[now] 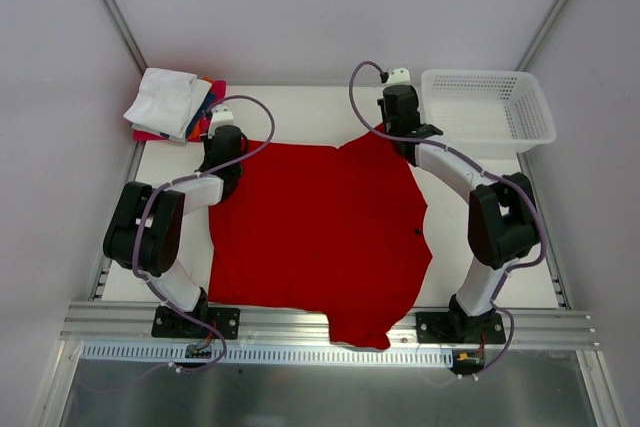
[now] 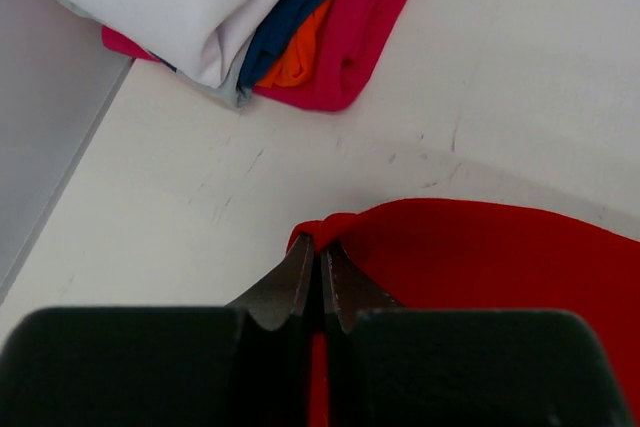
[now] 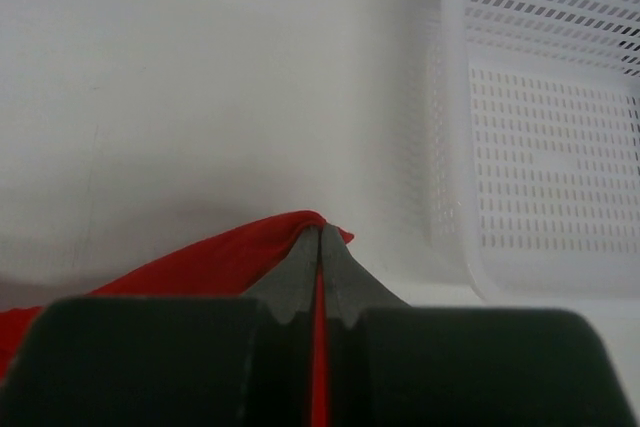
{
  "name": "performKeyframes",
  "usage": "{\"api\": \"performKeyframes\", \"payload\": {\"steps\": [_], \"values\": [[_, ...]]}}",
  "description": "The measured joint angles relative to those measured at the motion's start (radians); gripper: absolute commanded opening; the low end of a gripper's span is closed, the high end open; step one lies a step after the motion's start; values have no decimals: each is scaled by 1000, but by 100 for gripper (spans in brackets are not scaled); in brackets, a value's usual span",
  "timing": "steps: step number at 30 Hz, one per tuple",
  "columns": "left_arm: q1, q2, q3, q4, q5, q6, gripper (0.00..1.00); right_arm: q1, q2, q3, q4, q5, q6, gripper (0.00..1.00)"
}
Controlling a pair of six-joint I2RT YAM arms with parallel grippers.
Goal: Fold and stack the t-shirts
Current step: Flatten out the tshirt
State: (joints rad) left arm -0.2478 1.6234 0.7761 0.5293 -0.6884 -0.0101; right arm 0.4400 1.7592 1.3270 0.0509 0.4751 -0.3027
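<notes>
Basket (image 1: 490,139), folded stack (image 1: 172,102) flanking red t-shirt (image 1: 315,237)

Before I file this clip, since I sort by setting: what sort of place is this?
Probably a robotics lab test cell, not a home: plain pale walls box in a white table, the left arm and right arm are bolted to a metal rail, a red t-shirt spread between them.

We see a robotics lab cell: pale panel walls (image 1: 320,7), ribbed aluminium rail (image 1: 560,319) carrying two black-and-white robot arms (image 1: 150,232).
</notes>
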Motion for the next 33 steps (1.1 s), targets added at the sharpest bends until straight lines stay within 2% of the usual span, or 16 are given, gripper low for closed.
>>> {"api": "performKeyframes", "payload": {"steps": [14, 21, 31, 33], "values": [[0, 243, 237, 20, 15, 119, 0, -31, 253, 235, 17, 16, -58, 0], [0, 317, 343, 26, 15, 179, 0, -50, 349, 344, 24, 15, -77, 0], [1, 446, 447, 40, -39, 265, 0, -58, 481, 459, 28, 15, -99, 0], [1, 472, 476, 24, -52, 270, 10, -58, 502, 480, 28, 14, -105, 0]]}}
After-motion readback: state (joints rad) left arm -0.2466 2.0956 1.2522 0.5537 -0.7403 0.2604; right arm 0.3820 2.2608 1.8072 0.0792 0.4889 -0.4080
